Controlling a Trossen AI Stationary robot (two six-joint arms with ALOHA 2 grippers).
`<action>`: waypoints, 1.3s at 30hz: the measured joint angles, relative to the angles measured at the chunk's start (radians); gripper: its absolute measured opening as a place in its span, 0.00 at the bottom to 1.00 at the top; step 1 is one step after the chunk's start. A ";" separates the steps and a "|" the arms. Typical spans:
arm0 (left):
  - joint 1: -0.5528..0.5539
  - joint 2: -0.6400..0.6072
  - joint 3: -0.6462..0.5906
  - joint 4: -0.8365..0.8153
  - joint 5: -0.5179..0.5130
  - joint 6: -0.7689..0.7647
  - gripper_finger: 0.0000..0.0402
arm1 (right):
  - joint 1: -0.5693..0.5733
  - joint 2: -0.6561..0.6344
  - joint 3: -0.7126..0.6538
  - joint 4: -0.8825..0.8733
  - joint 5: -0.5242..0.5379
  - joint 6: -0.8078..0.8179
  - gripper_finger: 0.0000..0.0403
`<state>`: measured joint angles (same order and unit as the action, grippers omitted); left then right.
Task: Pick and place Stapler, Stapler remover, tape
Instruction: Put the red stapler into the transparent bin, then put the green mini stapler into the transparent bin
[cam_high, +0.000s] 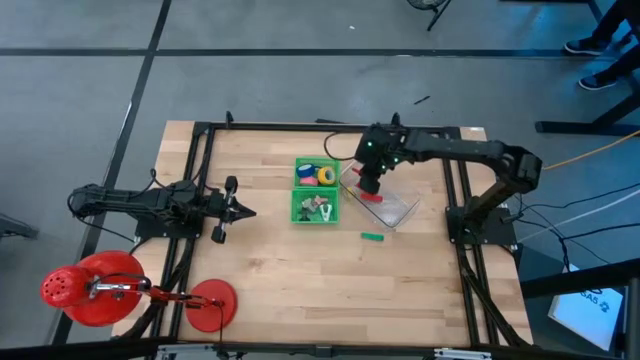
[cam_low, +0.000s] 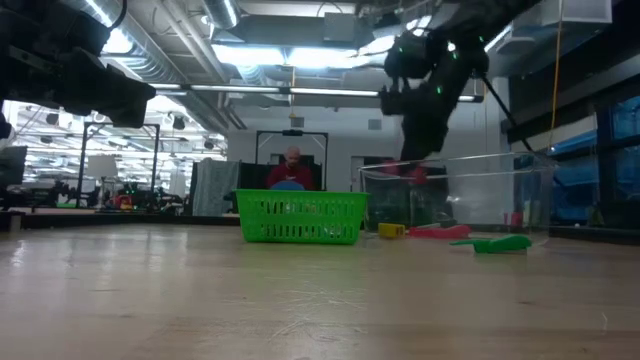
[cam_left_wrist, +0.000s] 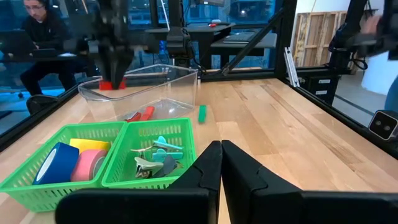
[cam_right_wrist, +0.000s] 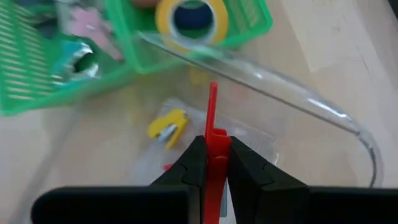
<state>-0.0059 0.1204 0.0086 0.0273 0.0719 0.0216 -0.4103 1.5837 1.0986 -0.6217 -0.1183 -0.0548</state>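
Note:
My right gripper (cam_high: 370, 187) hovers over the clear plastic bin (cam_high: 398, 210), shut on a red stapler (cam_right_wrist: 213, 118). A small yellow stapler (cam_right_wrist: 168, 124) and a red one (cam_left_wrist: 145, 113) lie on the bin's floor. A green stapler (cam_high: 372, 237) lies on the table near the bin. The green two-part basket (cam_high: 316, 190) holds blue, yellow and pink tape rolls (cam_left_wrist: 69, 162) in one part and grey-teal staple removers (cam_left_wrist: 155, 160) in the other. My left gripper (cam_high: 245, 212) waits shut, left of the basket. My right gripper pinches the red stapler between its two fingers, coming from above and pointing down. The fingers (cam_right_wrist: 193, 165) close on the stapler's near end (cam_right_wrist: 217, 144), and its thin long body runs out past them. It is lifted clear, about level with the bin's rim (cam_low: 455, 160).
Black frame rails (cam_high: 195, 190) run along the table's left and right sides. Bare wood lies toward the near edge. A red lamp-like stand (cam_high: 95, 288) sits off the near left corner. A person (cam_left_wrist: 43, 31) sits beyond the table.

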 joint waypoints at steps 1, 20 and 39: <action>0.000 0.000 0.000 0.000 0.000 0.000 0.02 | 0.000 0.000 -0.028 0.034 0.015 0.000 0.10; 0.000 0.000 0.000 0.000 0.000 0.000 0.01 | 0.000 0.000 -0.199 0.212 0.099 0.025 0.21; 0.000 0.000 0.000 0.000 0.000 0.000 0.02 | -0.002 -0.004 -0.011 0.069 -0.059 -0.033 0.32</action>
<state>-0.0059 0.1204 0.0090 0.0269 0.0719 0.0216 -0.4122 1.5799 1.0872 -0.5527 -0.1777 -0.0876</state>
